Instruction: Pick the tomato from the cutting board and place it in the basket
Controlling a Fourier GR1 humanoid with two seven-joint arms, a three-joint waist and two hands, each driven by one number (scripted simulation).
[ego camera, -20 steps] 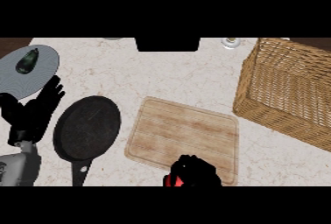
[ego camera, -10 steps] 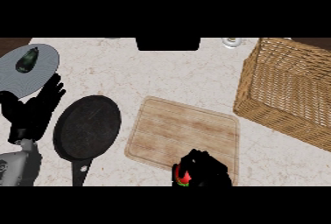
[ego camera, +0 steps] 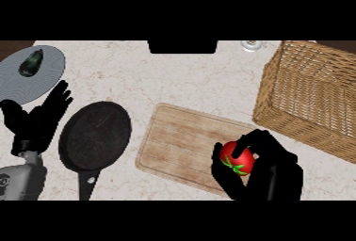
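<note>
OK, pale speckled stone desk (ego camera: 173, 80) w/ a big woven wicker basket (ego camera: 306, 108) at far right. A rectangular light-wood cutting board (ego camera: 184, 141) sits centre, skewed, and a round black frying pan (ego camera: 96, 136) is just left of it, handle toward me. Round grey plate (ego camera: 21, 89) at far left. My left hand (ego camera: 36, 122) rests open, fingers up, btwn plate and pan. My right hand (ego camera: 271, 176) is curled round the red tomato w/ green stem (ego camera: 236, 159) over the board's near-right corner, outside the basket. A small dark green veg (ego camera: 32, 63) lies on the plate.
</note>
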